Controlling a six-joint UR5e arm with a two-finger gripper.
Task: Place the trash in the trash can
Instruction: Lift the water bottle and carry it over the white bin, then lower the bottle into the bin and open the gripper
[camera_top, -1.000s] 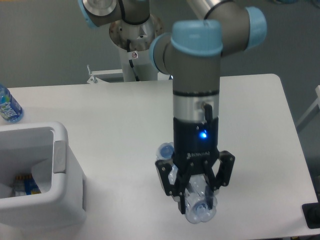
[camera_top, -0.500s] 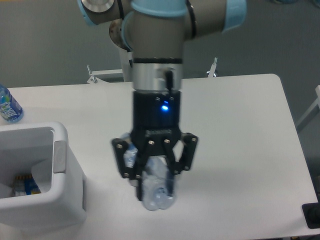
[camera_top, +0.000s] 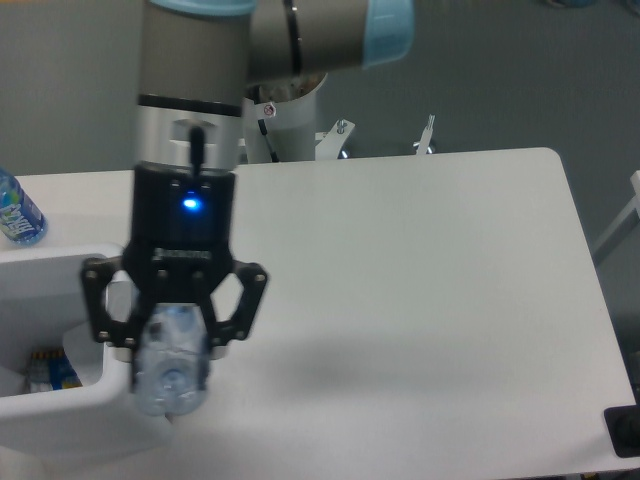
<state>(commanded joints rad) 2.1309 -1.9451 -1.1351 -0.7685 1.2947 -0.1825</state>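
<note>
Clear plastic shines in the middle of the gripper (camera_top: 172, 352). That is the plastic bottle (camera_top: 170, 365), and it looks all crinkled. The two black fingers (camera_top: 232, 310) are pressed against its sides, so the bottle is held tight and is up in the air. The bottle hangs with one end pointing down toward the camera.

The gripper is black with a small blue light (camera_top: 190, 205) on it. Above it the arm (camera_top: 190, 90) is silver and grey, with a pale blue ring near the top.

The bottle is right over the near right side of the trash can (camera_top: 60, 425). The trash can is a big white box with a thick round rim, and it sits at the left edge of the table (camera_top: 420, 300). The gripper covers part of that rim. Inside the can something white (camera_top: 80, 362) leans by the wall, and something small with blue and yellow (camera_top: 50, 372) lies at the bottom. It is too small to say what it is.

A little water bottle (camera_top: 17, 212) with a blue label stands on the table behind the trash can, well apart from the gripper. The table is white.
</note>
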